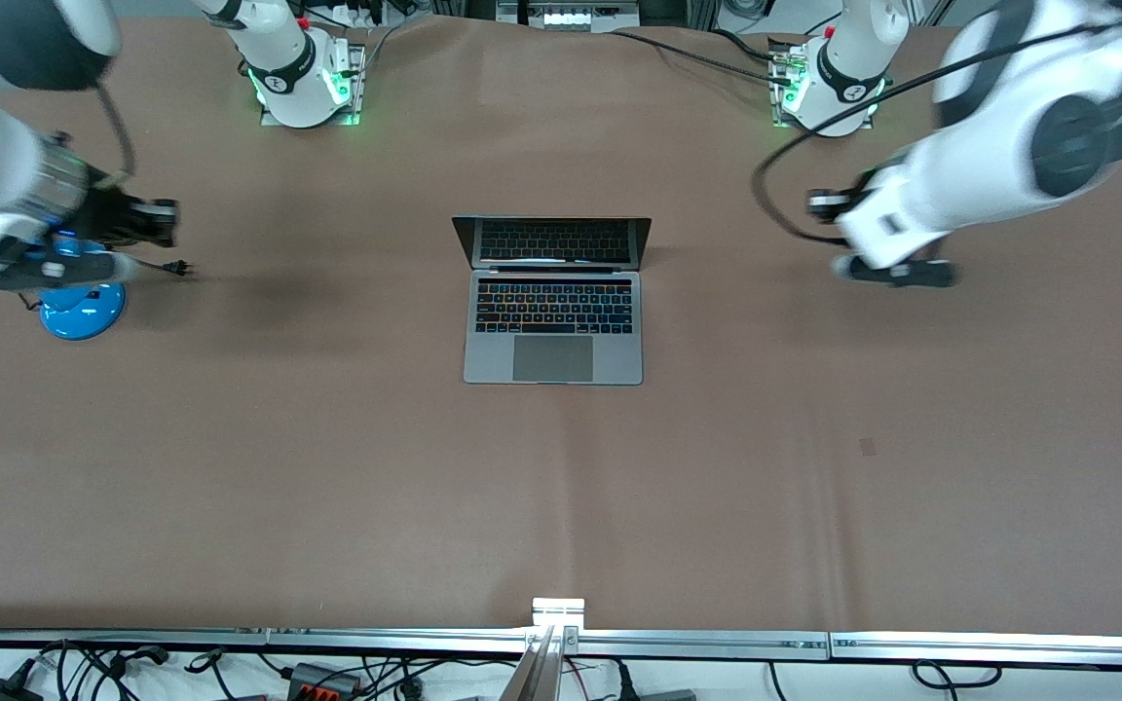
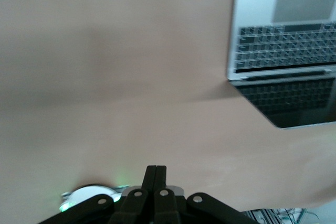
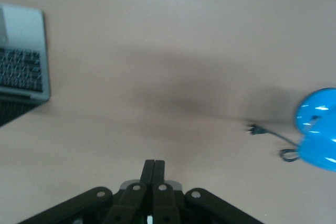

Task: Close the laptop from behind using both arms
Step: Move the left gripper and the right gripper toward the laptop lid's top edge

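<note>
The silver-grey laptop (image 1: 553, 312) stands open in the middle of the table, its dark screen upright on the side toward the arms' bases. It also shows in the left wrist view (image 2: 286, 40) and at the edge of the right wrist view (image 3: 21, 61). My left gripper (image 1: 826, 202) is up over bare table toward the left arm's end, well apart from the laptop. Its fingers (image 2: 156, 174) are shut and empty. My right gripper (image 1: 157, 222) is up over the table toward the right arm's end, also well apart from the laptop, shut (image 3: 154, 169) and empty.
A blue round lamp base (image 1: 84, 310) sits under the right arm's hand, with a black cord and plug (image 1: 176, 266) lying beside it; both show in the right wrist view (image 3: 320, 129). The arms' bases (image 1: 303, 83) stand along the table edge.
</note>
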